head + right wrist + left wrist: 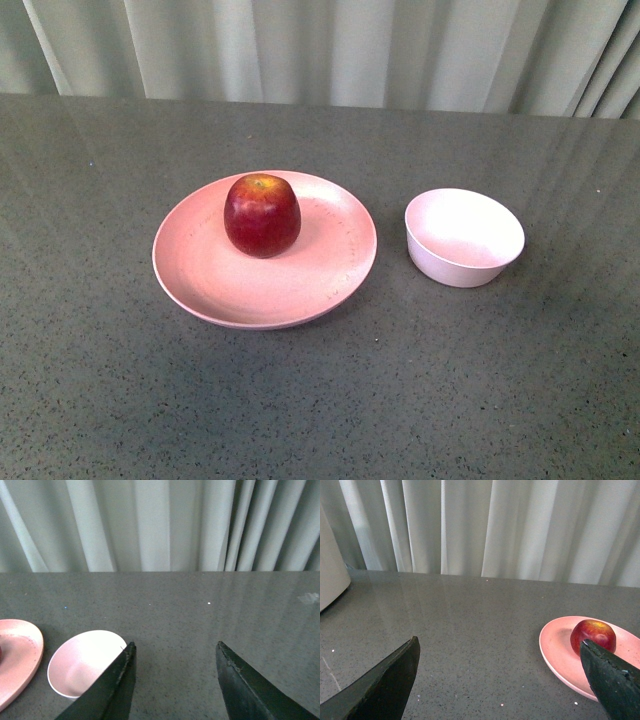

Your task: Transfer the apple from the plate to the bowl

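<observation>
From my left wrist, one dark finger point(612, 680) is covering the bottom edge of the apple point(262, 215) and a piece of the plate point(300, 290), and both fingers are running off the picture. A pale round thing point(330, 565) is poking in at the side there, cut off, and I cannot tell what it is. From my right wrist, only a slice of the plate is showing, and one finger is hiding a bit of the rim of the bowl point(465, 237). I am holding my left gripper point(498, 641) spread wide, gripping nothing, above the table point(320, 420) and off to the side of the plate. I am holding my right gripper point(175, 644) spread apart too, gripping nothing, high above the table and well short of the bowl. The apple is sitting upright on the plate, toward its far side, dimple up. The bowl is standing just right of the plate, not touching it. Both are resting on the gray, speckled table, which is shining a little. A pale curtain point(350, 50) with long folds is hanging behind it.
</observation>
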`<state>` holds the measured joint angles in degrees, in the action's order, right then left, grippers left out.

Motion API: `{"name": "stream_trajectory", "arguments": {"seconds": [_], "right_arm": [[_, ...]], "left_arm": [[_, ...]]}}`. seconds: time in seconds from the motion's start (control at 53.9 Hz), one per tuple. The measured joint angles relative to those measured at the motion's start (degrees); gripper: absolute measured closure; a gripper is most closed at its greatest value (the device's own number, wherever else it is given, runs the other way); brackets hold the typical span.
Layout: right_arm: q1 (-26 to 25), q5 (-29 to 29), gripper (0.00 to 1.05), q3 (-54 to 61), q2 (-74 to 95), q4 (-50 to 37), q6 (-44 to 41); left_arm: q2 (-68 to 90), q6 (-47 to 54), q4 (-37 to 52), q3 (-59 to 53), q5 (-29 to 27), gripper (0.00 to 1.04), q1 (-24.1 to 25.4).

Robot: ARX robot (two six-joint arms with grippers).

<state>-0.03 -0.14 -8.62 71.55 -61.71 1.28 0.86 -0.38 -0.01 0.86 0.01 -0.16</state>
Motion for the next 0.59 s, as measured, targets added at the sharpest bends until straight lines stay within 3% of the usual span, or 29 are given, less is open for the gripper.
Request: {"name": "stream_trajectory", "arguments": {"seconds": [0.204,0.593], "right_arm": [[0.02,0.09,1.03,4.85,-12.96,7.89,-1.03],[0.02,0.13,1.03,7.26,-32.57,24.02,-1.03]], "left_arm": [[0.0,0.0,0.0,0.0,0.0,0.09,0.0],[0.0,0.0,0.0,0.0,0.0,0.09,0.0]]}}
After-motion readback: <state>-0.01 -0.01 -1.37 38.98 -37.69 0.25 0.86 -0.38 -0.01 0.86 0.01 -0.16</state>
